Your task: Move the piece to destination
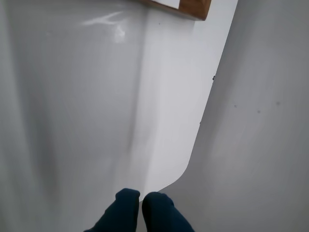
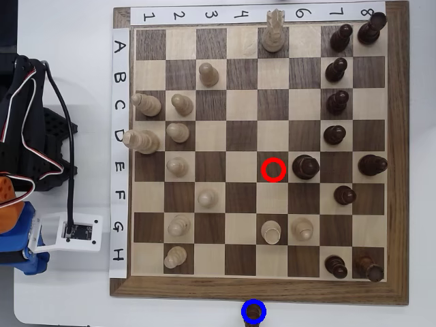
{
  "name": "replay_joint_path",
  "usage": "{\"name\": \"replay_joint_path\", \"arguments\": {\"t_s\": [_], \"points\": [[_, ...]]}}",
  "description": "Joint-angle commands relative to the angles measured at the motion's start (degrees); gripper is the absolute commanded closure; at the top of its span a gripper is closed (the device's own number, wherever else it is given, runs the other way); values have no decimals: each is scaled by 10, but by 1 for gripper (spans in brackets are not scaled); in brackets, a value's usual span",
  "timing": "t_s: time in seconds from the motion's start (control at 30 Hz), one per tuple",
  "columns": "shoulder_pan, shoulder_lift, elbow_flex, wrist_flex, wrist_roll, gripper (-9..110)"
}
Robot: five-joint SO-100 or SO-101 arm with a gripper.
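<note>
In the overhead view the piece, a small dark brown pawn, stands inside the blue ring of the destination. That spot is on the white tabletop just below the board's bottom edge. My gripper shows in the wrist view, at the bottom edge. Its two dark blue fingertips are pressed together with nothing between them, above bare white table. The piece and the destination are out of the wrist view.
The wooden chessboard carries pale pieces on its left half and dark ones on the right. A red ring marks an empty square beside a broader dark piece. The arm's base and cables sit left of the board. A board corner shows in the wrist view.
</note>
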Motion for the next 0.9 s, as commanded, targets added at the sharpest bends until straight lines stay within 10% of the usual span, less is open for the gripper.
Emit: {"name": "replay_joint_path", "arguments": {"t_s": [0.0,0.87], "points": [[16,33,-4,5,17,101],[26,33,-4,4,25,101]]}}
